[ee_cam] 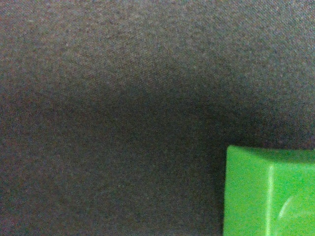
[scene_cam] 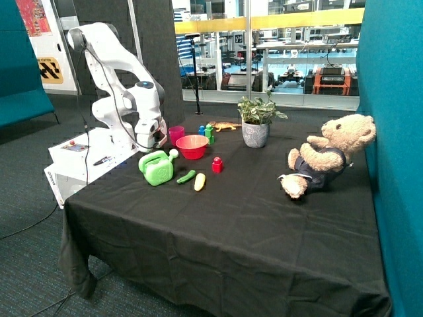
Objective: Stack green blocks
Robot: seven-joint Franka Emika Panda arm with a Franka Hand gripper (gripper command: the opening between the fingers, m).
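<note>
Low over the black-clothed surface (scene_cam: 231, 218), pincer (scene_cam: 156, 140) beside the watering can (scene_cam: 156, 168), its opening not discernible, green blocks (scene_cam: 209, 133) stacked at the red bowl's (scene_cam: 192, 146) one o'clock.

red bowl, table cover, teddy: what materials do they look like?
Red bowl: probably plastic; uniform bright colour, smooth thin rim.
Table cover: black woven cloth; wrinkles, draped edges, and weave visible in the wrist view.
Teddy bear: plush fabric; fuzzy tan surface, soft slumped pose.
</note>
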